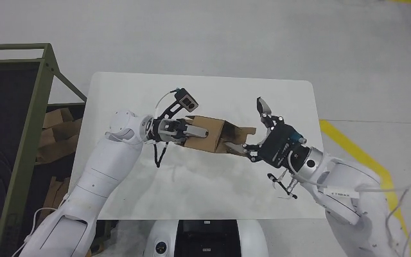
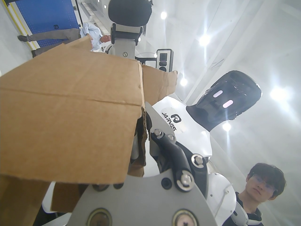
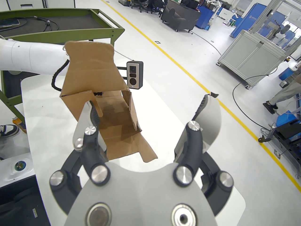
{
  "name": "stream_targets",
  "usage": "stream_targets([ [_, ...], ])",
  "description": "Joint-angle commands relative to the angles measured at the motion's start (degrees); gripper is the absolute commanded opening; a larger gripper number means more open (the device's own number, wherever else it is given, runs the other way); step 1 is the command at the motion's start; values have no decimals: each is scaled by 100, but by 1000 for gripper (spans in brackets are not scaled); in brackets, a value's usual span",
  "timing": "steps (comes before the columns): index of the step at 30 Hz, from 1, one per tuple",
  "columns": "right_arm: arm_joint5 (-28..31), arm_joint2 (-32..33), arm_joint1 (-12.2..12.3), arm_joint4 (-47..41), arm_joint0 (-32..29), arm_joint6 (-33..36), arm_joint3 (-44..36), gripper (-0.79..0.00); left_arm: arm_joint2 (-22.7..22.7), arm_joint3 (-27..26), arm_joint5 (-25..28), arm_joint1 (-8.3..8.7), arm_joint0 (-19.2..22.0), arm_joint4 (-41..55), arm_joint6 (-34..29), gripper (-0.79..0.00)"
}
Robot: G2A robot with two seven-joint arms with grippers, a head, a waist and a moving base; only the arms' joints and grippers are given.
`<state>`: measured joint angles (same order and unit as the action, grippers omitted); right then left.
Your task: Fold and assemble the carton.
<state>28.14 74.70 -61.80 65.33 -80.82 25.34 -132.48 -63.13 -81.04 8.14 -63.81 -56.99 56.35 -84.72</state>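
Above the middle of the white table (image 1: 192,186), I held the carton (image 1: 209,133) clear of the surface in my left gripper (image 1: 194,130). Those fingers were clamped on the end of the carton nearest my left arm, with a brown cardboard wall caught between them. In the left wrist view the creased panel lay right against the gripper, its corner torn and ragged.

The carton lay lengthwise between my two grippers, its open end turned toward my right gripper (image 3: 149,101). Through that opening I could see the bare brown inside. A long flap (image 3: 143,149) stuck out from the open end toward my right arm, and a shorter side flap (image 3: 132,109) hung loose beside it, not folded in.

My right gripper held nothing, and its fingers were spread wide apart. One finger (image 3: 88,116) sat at the edge of the carton's open mouth, in front of the near wall; I could not tell whether it pressed on the cardboard. The other finger (image 3: 209,111) stood well apart from the carton, out over the far part of the table.

Off the table's edge on my left stood a green cart (image 1: 45,64), with loose cardboard pieces (image 1: 58,138) lying low beside it. A yellow line (image 1: 350,141) ran across the floor on my right.
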Motion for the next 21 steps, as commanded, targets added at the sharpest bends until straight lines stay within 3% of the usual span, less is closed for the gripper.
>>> stream_targets([
  [1, 17, -62, -3, 6, 46, 53, 20, -62, -21, -18, 22, -2, -15, -11, 4, -785],
  [21, 80, -292, -6, -122, 234, 304, 78, -22, -183, -122, 258, -33, -102, -124, -31, -785],
])
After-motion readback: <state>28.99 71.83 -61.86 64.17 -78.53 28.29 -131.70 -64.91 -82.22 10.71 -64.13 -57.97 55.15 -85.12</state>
